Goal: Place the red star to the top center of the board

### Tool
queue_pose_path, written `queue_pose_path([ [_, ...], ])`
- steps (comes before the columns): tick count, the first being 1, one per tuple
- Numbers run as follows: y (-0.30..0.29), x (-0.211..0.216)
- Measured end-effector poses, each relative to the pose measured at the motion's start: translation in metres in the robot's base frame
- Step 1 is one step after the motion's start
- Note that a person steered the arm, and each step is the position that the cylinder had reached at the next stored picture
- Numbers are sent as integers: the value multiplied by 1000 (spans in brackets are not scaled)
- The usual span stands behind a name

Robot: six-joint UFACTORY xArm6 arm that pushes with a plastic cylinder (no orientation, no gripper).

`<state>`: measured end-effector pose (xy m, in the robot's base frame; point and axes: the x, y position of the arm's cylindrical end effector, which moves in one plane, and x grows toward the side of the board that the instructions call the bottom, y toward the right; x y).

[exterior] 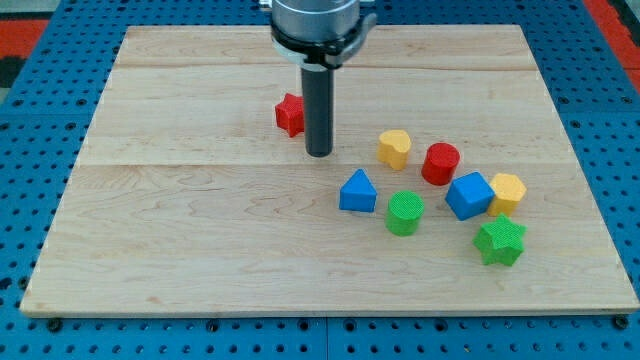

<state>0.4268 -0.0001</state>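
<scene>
Nearest the view's bottom, a green star [500,241] is sitting at about four o'clock on the wooden desk [180,250], with a green cylinder [404,213] and a blue triangle [358,191] to its left. Just beyond are lying a blue cube [469,195], a yellow block [508,191], a red cylinder [440,163] and a yellow heart-like block [395,148]. There being no pincer, my tip [319,154] is resting just right of the red star [290,114], which is sitting near twelve o'clock.
</scene>
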Motion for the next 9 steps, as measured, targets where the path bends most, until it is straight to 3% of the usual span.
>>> queue_pose_path([
  [3,-7,-64],
  [5,17,-17],
  [7,-40,-66],
  [9,-58,-64],
])
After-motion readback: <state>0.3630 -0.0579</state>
